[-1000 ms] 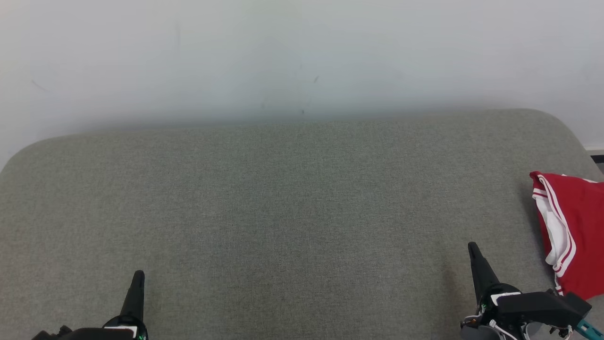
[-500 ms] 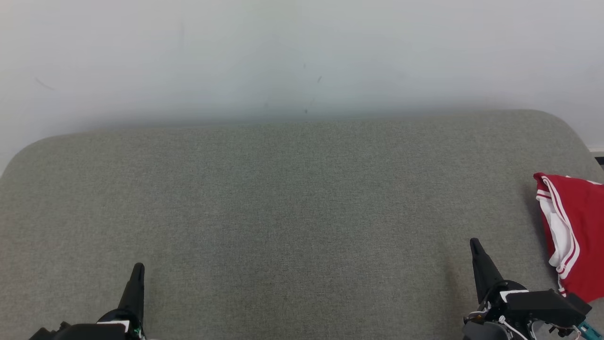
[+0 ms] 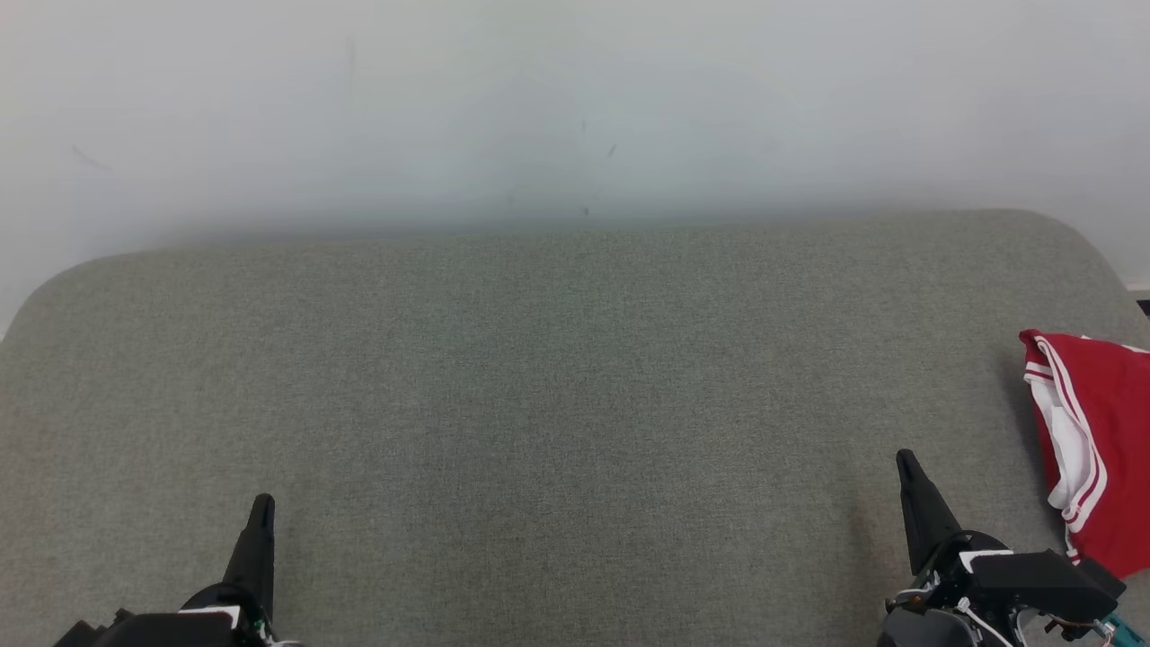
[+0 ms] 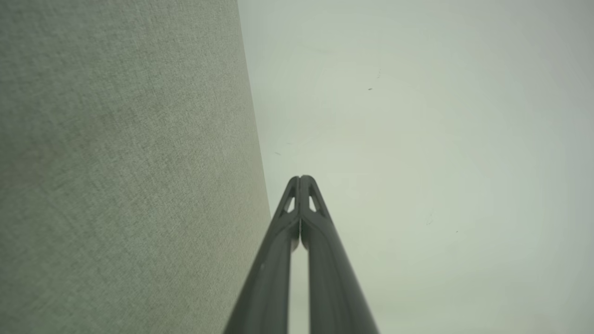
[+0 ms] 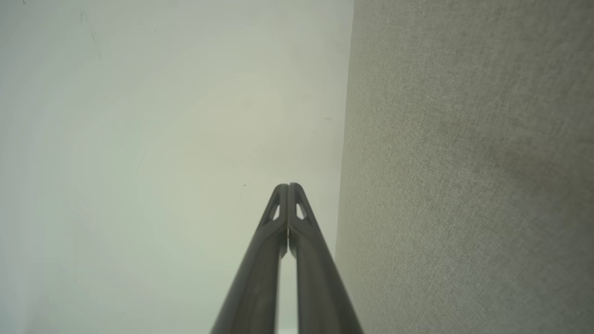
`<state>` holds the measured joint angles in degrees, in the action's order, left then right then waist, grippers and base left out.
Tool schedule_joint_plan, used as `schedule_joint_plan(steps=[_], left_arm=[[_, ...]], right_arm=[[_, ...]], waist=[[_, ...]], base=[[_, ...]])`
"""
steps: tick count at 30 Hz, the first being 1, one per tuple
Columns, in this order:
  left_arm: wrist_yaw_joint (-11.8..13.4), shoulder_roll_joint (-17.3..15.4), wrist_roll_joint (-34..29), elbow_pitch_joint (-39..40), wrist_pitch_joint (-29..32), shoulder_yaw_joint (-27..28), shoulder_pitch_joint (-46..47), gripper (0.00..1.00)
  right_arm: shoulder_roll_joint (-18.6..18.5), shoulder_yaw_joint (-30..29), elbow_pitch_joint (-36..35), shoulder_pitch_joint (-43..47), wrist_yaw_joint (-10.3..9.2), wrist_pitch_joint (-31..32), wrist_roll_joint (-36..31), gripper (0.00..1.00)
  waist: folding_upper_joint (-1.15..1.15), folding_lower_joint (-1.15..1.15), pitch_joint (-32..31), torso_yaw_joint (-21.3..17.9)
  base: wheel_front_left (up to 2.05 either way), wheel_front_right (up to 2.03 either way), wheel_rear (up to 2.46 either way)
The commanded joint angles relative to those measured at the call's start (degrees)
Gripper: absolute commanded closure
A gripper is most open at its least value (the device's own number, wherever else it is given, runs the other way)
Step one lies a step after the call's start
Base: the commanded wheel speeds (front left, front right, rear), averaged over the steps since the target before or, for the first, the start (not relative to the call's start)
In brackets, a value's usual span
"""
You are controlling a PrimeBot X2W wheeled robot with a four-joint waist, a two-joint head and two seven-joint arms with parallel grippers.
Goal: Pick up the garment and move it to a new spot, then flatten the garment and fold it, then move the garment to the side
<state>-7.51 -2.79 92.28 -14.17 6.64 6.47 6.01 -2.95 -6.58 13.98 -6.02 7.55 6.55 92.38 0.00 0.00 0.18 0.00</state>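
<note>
The garment (image 3: 1103,431) is red with white stripes and lies folded at the right edge of the grey fabric surface (image 3: 557,404), partly cut off by the head view's border. My right gripper (image 3: 906,463) stands shut at the lower right, just left of the garment and apart from it. At the lower left my left gripper (image 3: 262,503) is shut too, holding nothing. Each wrist view shows its own gripper, left (image 4: 300,178) and right (image 5: 288,186), with tips pressed together, pointing toward the pale wall.
The grey fabric surface has rounded far corners and meets a pale wall (image 3: 575,108) behind it. A wide stretch of bare fabric lies between the two grippers. The surface shows beside the fingers in the left wrist view (image 4: 116,162) and the right wrist view (image 5: 464,162).
The whole head picture has shifted slightly, so the camera moved. Both grippers sit a little higher in the picture than before; both stay shut. The garment has not moved.
</note>
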Motion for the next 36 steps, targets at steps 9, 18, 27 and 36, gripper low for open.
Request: schedule_joint_plan(steps=[9,18,27,36], left_arm=[[-0.05,-0.17,0.24,0.23,0.03,0.2,0.55,1.0],[-0.05,-0.17,0.25,0.23,0.03,0.19,0.54,1.0],[-0.05,-0.17,0.25,0.23,0.03,0.19,0.54,1.0],[-0.05,-0.17,0.25,0.23,0.02,0.18,0.53,1.0]], right_arm=[[0.13,-0.03,-0.09,-0.33,-0.12,0.19,0.08,1.0],[0.13,-0.03,-0.09,-0.33,-0.12,0.18,0.08,1.0],[0.13,-0.03,-0.09,-0.33,-0.12,0.18,0.08,1.0],[0.13,-0.02,-0.09,-0.33,-0.12,0.18,0.08,1.0]], waist=[[0.0,0.0,0.0,0.0],[0.0,0.0,0.0,0.0],[0.0,0.0,0.0,0.0],[0.0,0.0,0.0,0.0]], base=[[0.0,0.0,0.0],[0.0,0.0,0.0],[0.0,0.0,0.0],[0.0,0.0,0.0]])
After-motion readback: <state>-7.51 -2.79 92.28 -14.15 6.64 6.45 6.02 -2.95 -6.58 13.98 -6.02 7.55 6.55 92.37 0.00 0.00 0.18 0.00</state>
